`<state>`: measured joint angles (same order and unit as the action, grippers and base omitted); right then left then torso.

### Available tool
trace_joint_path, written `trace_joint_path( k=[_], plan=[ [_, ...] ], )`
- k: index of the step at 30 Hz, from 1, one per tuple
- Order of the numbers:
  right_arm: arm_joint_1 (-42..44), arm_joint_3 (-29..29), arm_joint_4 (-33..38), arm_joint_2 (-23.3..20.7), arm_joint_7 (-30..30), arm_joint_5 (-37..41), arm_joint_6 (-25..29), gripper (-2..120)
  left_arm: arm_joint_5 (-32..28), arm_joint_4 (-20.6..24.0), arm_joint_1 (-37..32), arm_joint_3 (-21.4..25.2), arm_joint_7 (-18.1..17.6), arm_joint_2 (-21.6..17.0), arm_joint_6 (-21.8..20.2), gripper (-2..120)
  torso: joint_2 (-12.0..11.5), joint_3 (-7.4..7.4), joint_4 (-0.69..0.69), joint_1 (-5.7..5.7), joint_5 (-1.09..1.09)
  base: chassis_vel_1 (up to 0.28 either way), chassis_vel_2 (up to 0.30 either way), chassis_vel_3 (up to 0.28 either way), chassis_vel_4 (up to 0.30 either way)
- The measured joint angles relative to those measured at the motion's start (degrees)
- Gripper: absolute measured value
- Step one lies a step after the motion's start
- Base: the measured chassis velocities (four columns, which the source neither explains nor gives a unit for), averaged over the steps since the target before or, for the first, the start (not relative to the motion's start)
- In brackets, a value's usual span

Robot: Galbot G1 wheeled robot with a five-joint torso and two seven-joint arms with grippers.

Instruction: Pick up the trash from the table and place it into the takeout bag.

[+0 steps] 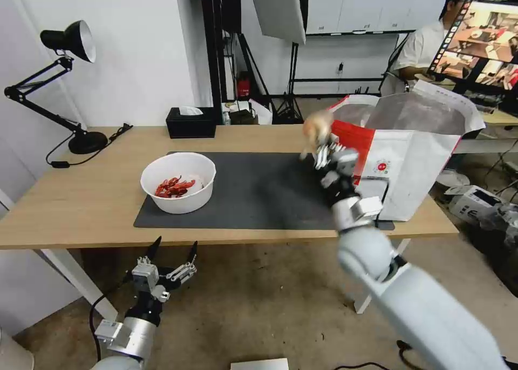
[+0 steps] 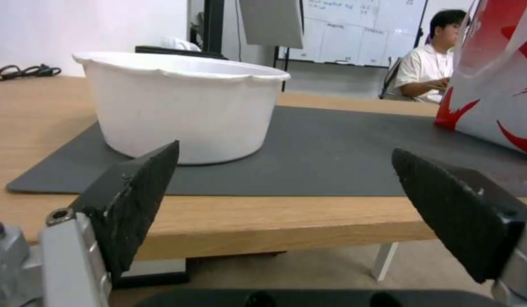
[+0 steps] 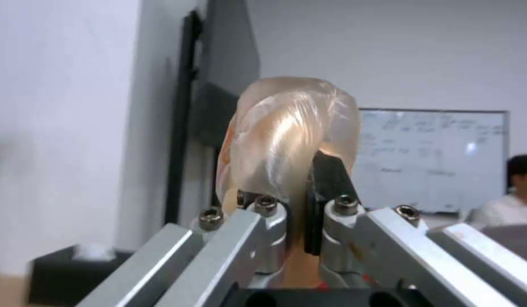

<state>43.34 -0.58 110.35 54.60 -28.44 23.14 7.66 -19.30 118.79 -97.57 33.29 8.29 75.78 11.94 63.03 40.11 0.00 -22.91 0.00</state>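
A: Where did the right gripper (image 1: 319,143) stand, and what did it carry?

B: It was raised above the dark mat (image 1: 259,192), at about 3 o'clock on the desk (image 1: 70,197), just beside the near wall of the takeout bag (image 1: 410,165). Its jaws were clenched on the small knotted bag (image 3: 292,132), which stood up above the fingertips (image 3: 326,179). The grip fell on the lower, gathered part of the bag, so the filled part rode clear of the desk.

A: Why that height?

B: Probably to bring the load over the bag's rim. The takeout bag stood upright and open at the mat's 3 o'clock end, foil lining showing, so entry had to be from above.

A: And the left gripper (image 1: 172,251)?

B: It was held just in front of the desk's front edge, slightly above desk height, at about 7 o'clock from the mat, pointed at the white bowl (image 1: 178,182). Its jaws were released, spread wide, touching nothing.

A: What trash remained?

B: The bowl of red shells (image 1: 174,187) sat on the mat's 9 o'clock end, well apart from the takeout bag. The black tissue box (image 1: 190,122) at the far edge was not trash.
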Motion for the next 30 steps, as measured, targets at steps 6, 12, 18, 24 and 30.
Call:
trace_joint_path(
  k=[6,12,18,24,30],
  plan=[
    [-4.9,-3.0,-2.6,-2.0,-4.7,4.0,-2.3,2,0.0,-0.2,0.0,-0.1,0.0,0.1,0.0,100,0.0,0.0,0.0,0.0,0.01,0.0,0.0,0.0,0.0],
    [-7.1,-3.9,-3.6,-3.4,-7.9,7.9,-5.5,2,0.0,-0.3,0.1,-0.2,0.0,0.1,0.0,100,0.0,0.0,-0.01,-0.01,0.01,0.0,0.0,0.0,0.0],
    [-7.0,-3.7,-3.5,-3.7,-8.9,8.9,-7.6,2,0.0,-0.3,0.1,-0.4,0.1,0.1,0.0,100,0.0,0.0,0.0,-0.01,0.01,0.0,0.0,0.0,0.0],
    [-6.9,-3.6,-3.5,-3.4,-9.4,9.5,-9.9,2,0.0,-0.3,0.1,-0.5,0.2,0.1,0.1,100,0.0,0.0,0.0,0.0,0.01,0.0,0.0,0.0,0.0],
    [-7.1,-3.3,-3.3,-3.8,-10.0,13.0,-15.4,14,-0.1,-0.3,0.1,-0.7,0.2,0.1,0.1,100,0.0,0.0,0.0,0.0,0.01,0.0,0.0,0.0,0.0]
  ],
)
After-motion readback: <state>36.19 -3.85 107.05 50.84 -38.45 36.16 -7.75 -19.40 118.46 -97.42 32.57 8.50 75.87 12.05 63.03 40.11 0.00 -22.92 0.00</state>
